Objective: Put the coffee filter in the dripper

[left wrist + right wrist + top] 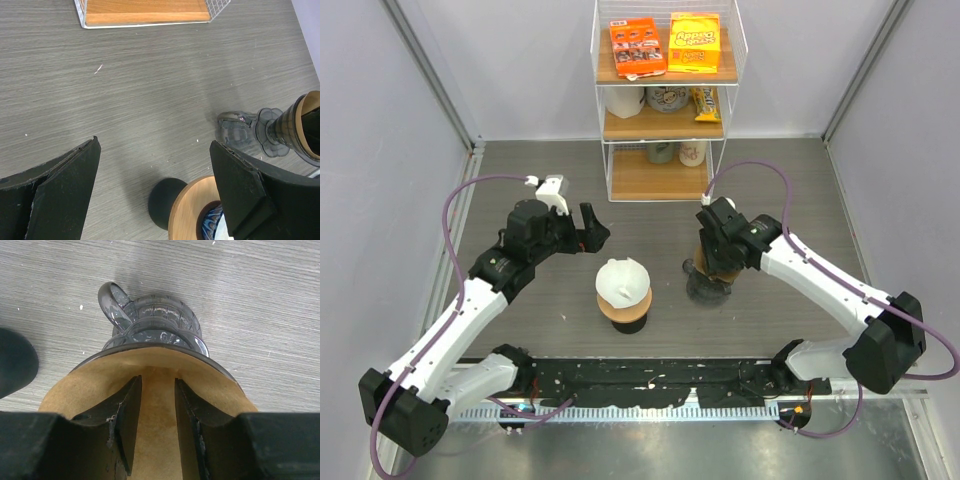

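Observation:
The clear grey dripper (705, 292) stands right of the table's centre, its handle (111, 300) pointing left. A brown coffee filter (75, 390) sits inside the dripper (150, 320), spread against the wall. My right gripper (157, 380) reaches down into the filter with its fingers a little apart; only the filter's far wall shows in the gap, nothing pinched. In the top view my right gripper (712, 262) covers the filter's mouth. My left gripper (155, 142) hangs wide open and empty over the table, left of the dripper (280, 132).
A white cone on a wooden ring (623, 290) with a black base stands between the arms, just below my left gripper (592, 228); the ring (192, 210) lies by its right finger. A wire shelf (665, 100) with snack boxes and cups stands at the back.

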`<action>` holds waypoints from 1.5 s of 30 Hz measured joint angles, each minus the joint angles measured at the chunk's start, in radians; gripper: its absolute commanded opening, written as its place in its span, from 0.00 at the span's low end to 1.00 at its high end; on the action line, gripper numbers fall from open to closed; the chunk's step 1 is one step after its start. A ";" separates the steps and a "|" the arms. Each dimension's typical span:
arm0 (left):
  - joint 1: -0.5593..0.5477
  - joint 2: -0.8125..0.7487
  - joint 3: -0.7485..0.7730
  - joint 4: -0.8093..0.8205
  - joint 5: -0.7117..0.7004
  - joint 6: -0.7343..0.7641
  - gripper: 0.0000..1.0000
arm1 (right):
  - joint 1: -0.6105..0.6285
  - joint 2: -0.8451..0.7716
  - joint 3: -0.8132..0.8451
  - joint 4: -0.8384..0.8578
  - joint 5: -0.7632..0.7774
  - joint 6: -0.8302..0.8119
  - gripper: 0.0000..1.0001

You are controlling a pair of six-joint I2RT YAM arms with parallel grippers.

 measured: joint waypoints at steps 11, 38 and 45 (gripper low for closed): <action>0.000 0.006 0.000 0.000 0.000 0.000 0.99 | 0.001 0.000 -0.019 0.016 -0.011 0.000 0.39; 0.000 0.006 0.000 0.000 0.028 0.000 0.99 | 0.003 -0.026 0.085 -0.035 0.011 0.000 0.40; 0.001 0.006 0.000 0.000 0.034 0.000 0.99 | 0.003 -0.103 0.127 -0.051 0.054 -0.001 0.63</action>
